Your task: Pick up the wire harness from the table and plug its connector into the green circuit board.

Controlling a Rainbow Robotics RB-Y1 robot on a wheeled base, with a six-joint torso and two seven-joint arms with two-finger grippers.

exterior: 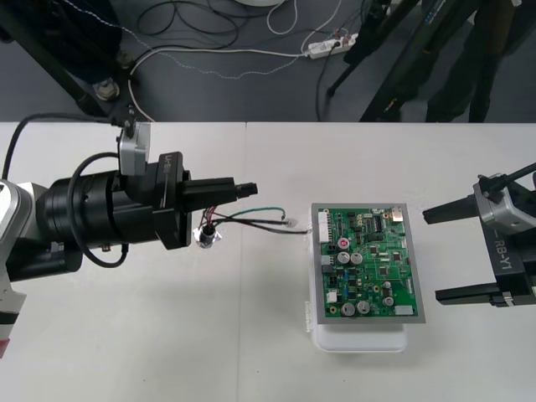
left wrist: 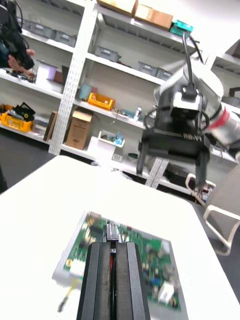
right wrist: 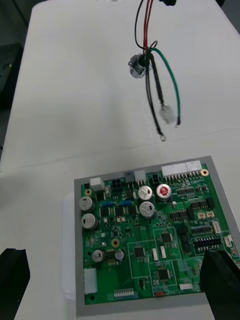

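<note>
Left of the green circuit board (exterior: 364,264), the left claw (exterior: 244,190) hangs over the table (exterior: 251,352) with its black fingers (left wrist: 100,280) pressed together. It is clenched on the red and black wires of the wire harness (exterior: 260,224), which show in the slit between the fingers in the left wrist view. Below the claw is the harness's round metal socket (exterior: 205,237) — it hangs clear of the table. From there the green and black wires (right wrist: 175,87) trail toward the board and one of the black ones ends in a small pale connector (right wrist: 167,114), just short of the board's left edge and not plugged in. The board sits on its white base (exterior: 360,339). On the board's other side the right claw (exterior: 456,251) stands released — its two fingers spread wide apart, clear of the board.
</note>
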